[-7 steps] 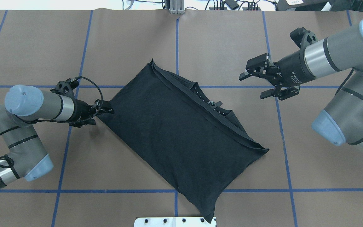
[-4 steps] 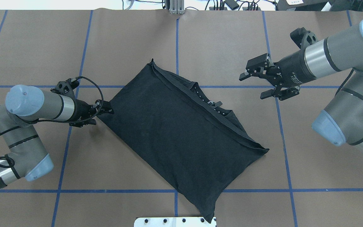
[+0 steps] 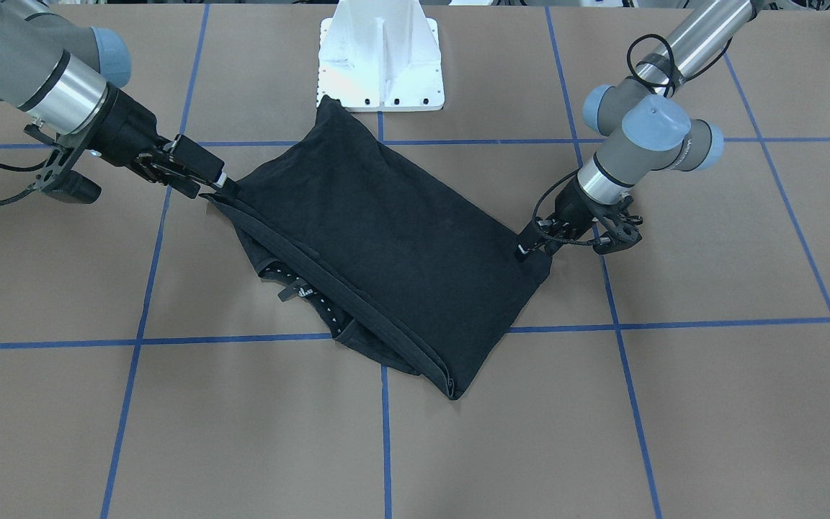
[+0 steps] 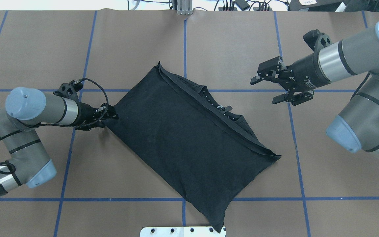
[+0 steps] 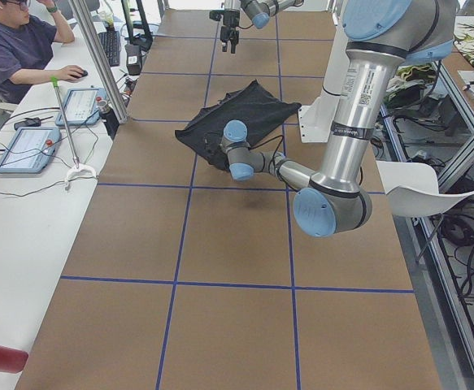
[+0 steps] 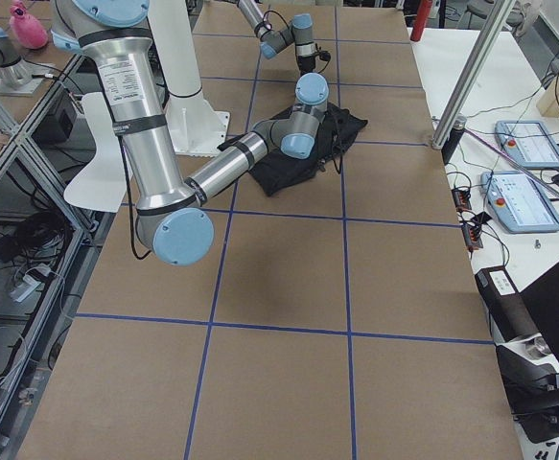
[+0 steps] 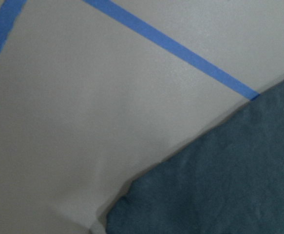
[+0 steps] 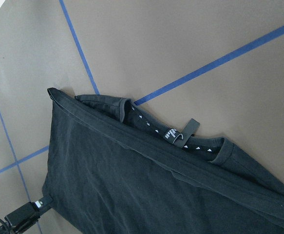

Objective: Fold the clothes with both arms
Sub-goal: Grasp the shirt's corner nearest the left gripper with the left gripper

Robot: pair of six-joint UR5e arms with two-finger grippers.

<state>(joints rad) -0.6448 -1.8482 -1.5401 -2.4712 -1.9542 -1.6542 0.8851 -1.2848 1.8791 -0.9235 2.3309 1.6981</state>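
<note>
Black T-shirt (image 4: 183, 138), neck label (image 8: 173, 135) print unreadable; left hand (image 4: 110, 114) closing on its corner, right hand (image 4: 265, 89) splayed wide.

**Around the work area**

The brown table (image 4: 229, 42) is marked into squares by blue tape lines (image 4: 341, 198). Beside it, a seated person (image 5: 13, 49) rests a hand on a white side table (image 5: 25, 227) carrying two control tablets (image 5: 27, 148). A white chair (image 5: 419, 187) stands on the other side.
</note>
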